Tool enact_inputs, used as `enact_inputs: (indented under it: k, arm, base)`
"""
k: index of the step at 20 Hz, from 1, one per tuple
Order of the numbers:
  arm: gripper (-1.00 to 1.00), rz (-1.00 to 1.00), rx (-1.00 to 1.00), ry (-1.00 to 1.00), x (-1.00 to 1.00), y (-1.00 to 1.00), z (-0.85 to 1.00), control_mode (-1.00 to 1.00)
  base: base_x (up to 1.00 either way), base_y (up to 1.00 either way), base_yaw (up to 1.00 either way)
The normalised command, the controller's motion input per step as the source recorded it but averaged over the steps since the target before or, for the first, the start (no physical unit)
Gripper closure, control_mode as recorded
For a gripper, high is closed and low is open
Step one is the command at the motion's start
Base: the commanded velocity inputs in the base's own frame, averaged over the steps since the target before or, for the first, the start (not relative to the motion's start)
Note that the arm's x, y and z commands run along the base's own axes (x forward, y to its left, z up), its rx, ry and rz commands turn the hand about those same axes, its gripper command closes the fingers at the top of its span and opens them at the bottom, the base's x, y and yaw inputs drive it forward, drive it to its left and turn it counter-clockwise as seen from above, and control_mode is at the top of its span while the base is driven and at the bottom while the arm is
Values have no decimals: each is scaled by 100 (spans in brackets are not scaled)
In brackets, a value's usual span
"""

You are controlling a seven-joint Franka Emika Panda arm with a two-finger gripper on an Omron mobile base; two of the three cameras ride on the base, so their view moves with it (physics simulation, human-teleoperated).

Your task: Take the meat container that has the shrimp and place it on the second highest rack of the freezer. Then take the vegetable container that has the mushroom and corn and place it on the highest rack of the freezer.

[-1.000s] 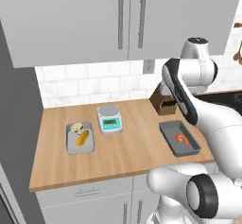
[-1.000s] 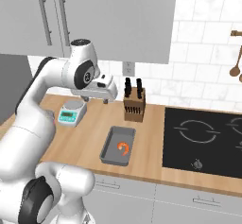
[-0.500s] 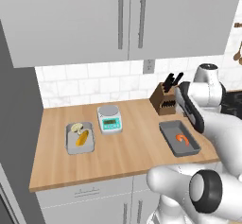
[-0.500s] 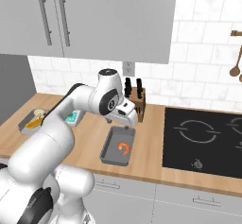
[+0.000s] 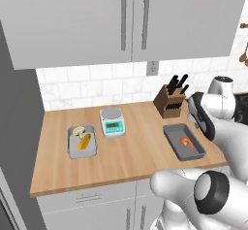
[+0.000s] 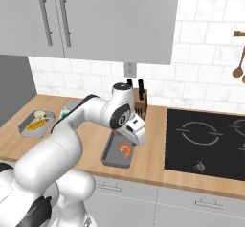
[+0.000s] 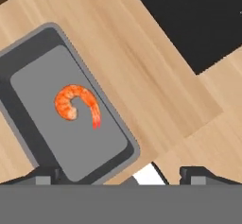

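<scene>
The meat container (image 7: 45,53) is a dark grey tray with one orange shrimp (image 7: 78,102) in it, lying on the wooden counter. It also appears at the counter's right end (image 5: 184,143) and in front of the knife block (image 6: 118,151). My gripper (image 6: 136,136) hovers well above this tray, open, with nothing between its dark fingertips (image 7: 47,176). The vegetable container (image 5: 81,141), a light grey tray with the mushroom and corn, sits on the counter's left part (image 6: 34,123). The freezer racks are out of view.
A kitchen scale (image 5: 112,122) stands between the two trays. The knife block (image 5: 172,100) is against the tiled wall behind the shrimp tray. The black cooktop (image 6: 206,140) lies right of the tray. Wall cabinets (image 5: 131,15) hang overhead.
My arm has swung right from above the scale and come down over the shrimp tray. The jaws have stayed wide. Both trays lie where they were.
</scene>
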Motion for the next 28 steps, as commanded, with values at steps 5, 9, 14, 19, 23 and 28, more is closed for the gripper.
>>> enact_inputs:
  k: [5, 9, 14, 19, 23, 28]
  arm:
    - [-100, -11, 0, 14, 21, 0, -36, -100]
    - [-100, -6, 0, 18, 7, 0, -42, -100]
    - [-100, -5, 1, 9, -29, -9, -24, -100]
    - [-100, 0, 3, -7, -46, -2, -3, -100]
    - [-100, 0, 0, -4, -39, 0, -17, -100]
    - [-100, 0, 0, 0, -8, 0, -38, -100]
  base:
    - [0, 0, 0]
    - [0, 0, 0]
    - [0, 0, 0]
    - [0, 0, 0]
    - [0, 0, 0]
    - [0, 0, 0]
